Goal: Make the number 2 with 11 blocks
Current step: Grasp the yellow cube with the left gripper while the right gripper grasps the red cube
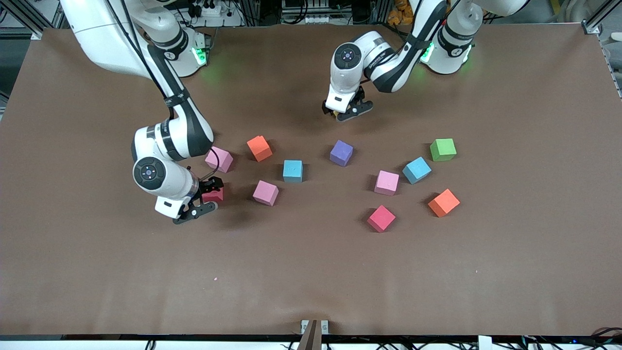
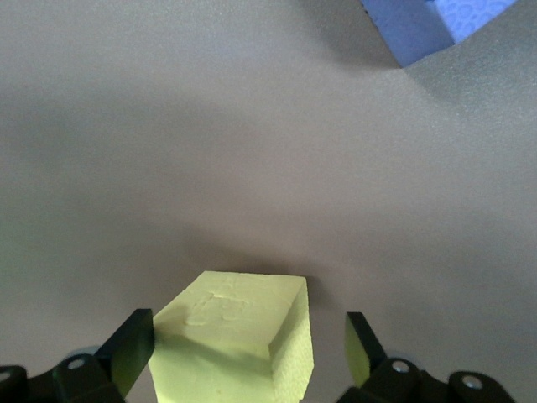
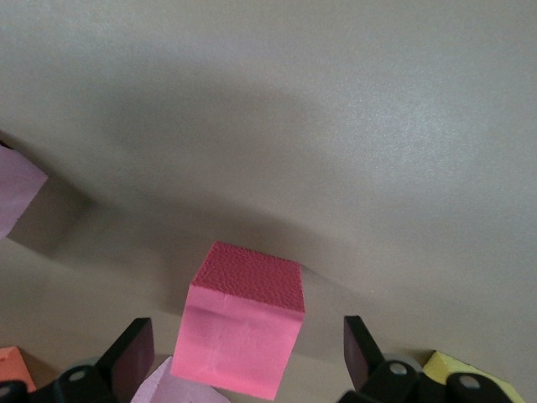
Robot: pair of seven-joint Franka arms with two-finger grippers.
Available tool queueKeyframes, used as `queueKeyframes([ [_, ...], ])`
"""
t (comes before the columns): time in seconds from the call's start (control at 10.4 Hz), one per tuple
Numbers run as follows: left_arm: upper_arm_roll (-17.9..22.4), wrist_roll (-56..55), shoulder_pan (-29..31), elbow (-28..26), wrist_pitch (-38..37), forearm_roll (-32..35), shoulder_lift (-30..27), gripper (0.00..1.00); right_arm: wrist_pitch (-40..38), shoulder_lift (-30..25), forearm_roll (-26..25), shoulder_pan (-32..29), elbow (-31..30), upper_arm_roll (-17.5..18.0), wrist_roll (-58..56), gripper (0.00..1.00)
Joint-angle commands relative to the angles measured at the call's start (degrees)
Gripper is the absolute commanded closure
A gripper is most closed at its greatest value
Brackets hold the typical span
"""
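The cubes lie scattered and apart, and no digit 2 shows. My right gripper [image 1: 206,197] is above the table, open around a red cube [image 1: 213,196], with gaps on both sides in the right wrist view [image 3: 247,323]. My left gripper [image 1: 347,111] is low over the table near the robots, open around the yellow cube [image 2: 239,336], which is almost hidden in the front view. On the table lie pink cubes [image 1: 219,159] [image 1: 266,193] [image 1: 387,183], orange cubes [image 1: 259,148] [image 1: 443,202], light blue cubes [image 1: 292,170] [image 1: 416,170], a purple cube [image 1: 341,153] and a second red cube [image 1: 381,218].
A green cube [image 1: 442,149] sits beside a light blue one toward the left arm's end. The brown table [image 1: 311,272] is bare nearer to the front camera. The purple cube's corner shows in the left wrist view [image 2: 428,25].
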Motion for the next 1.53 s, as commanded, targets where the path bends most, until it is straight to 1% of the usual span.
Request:
queueKeyframes([
  [0.0,-0.61,-0.39,0.47,-0.95,-0.66,-0.73,-1.26,0.00,0.77,1.10,0.89,0.39,-0.31,-0.29,0.60,0.00],
  [0.19,-0.61,-0.13,0.56,-0.51,-2.42,-0.73,-1.43,0.00,0.77,1.72,0.89,0.31,-0.40,-0.29,0.60,0.00],
  [0.67,-0.61,-0.04,1.52,0.11,-2.51,-0.73,-2.49,0.00,0.59,2.86,0.97,0.22,-0.49,-0.29,0.60,0.00],
  [1.05,-0.61,0.05,1.17,0.90,-1.73,-0.73,-0.74,0.00,0.59,2.86,0.97,0.04,-0.84,-0.29,0.60,0.00],
  [1.44,-1.40,-0.21,0.64,0.81,2.75,-0.82,2.60,0.00,0.42,2.86,1.24,0.31,-0.84,-0.21,0.60,0.00],
])
